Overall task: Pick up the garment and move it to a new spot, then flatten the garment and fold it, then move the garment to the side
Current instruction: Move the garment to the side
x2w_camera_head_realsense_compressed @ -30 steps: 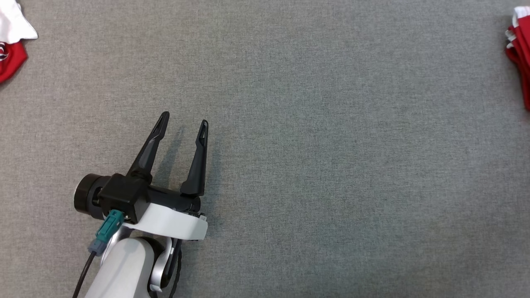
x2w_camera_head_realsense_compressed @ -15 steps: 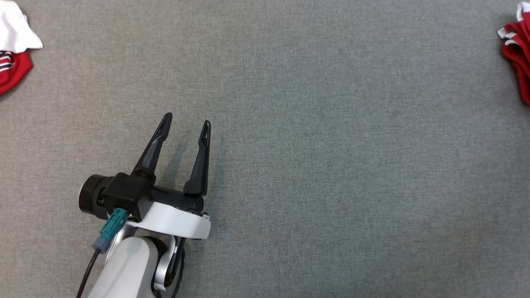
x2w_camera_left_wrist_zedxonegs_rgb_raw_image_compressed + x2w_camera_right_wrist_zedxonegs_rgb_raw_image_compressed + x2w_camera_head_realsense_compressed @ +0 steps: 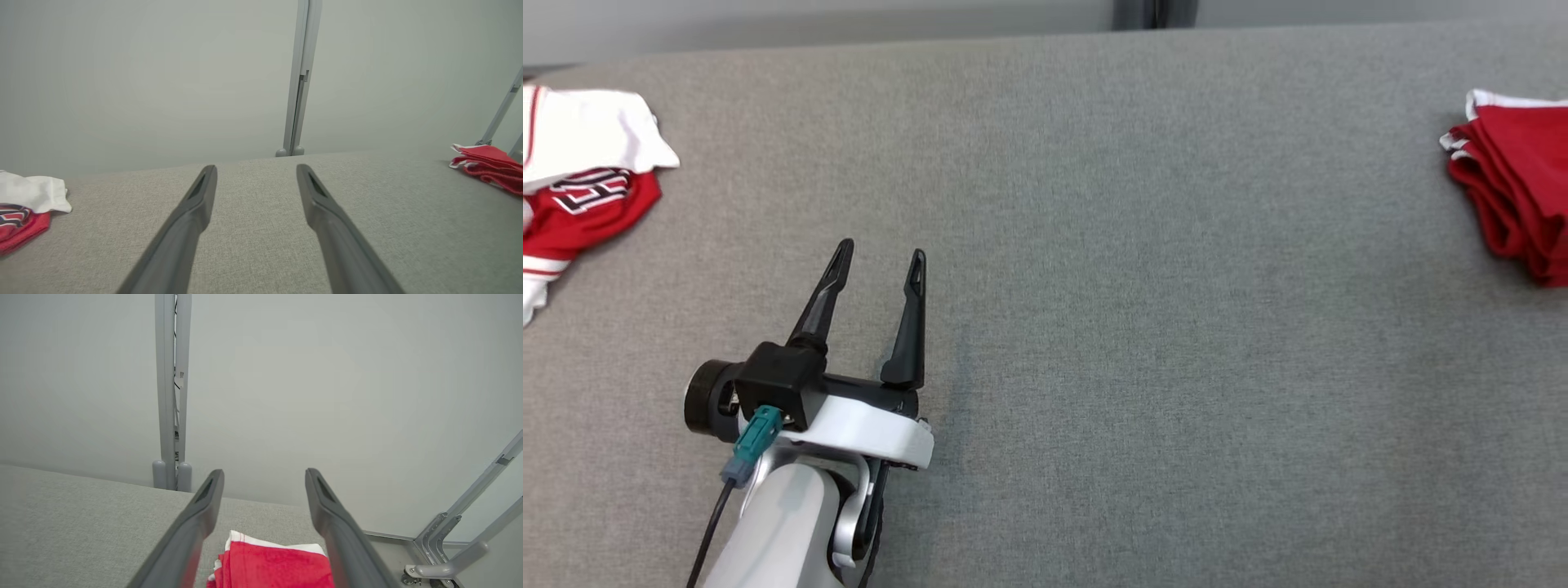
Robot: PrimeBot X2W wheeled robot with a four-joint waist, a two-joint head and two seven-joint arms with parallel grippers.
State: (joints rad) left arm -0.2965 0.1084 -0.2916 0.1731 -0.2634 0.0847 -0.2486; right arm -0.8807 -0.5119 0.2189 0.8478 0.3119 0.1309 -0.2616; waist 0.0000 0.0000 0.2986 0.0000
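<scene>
Lying near the right edge of the grey bench (image 3: 1143, 245), the folded red garment (image 3: 1515, 180) is showing a thin white border along its far side. The right gripper (image 3: 264, 471) is held level on the near side of it, well clear of it, with both fingers spread wide, and it is gripping nothing. In the right wrist view the garment is appearing low between the two fingers, and they are not touching it. The left gripper (image 3: 881, 249) is hovering over the bare surface of the bench at the lower left of the head view, well apart from the garment, its fingers also standing wide open and holding nothing. At the far left edge a crumpled red and white jersey (image 3: 580, 196) is lying, with dark lettering showing on the red part.
</scene>
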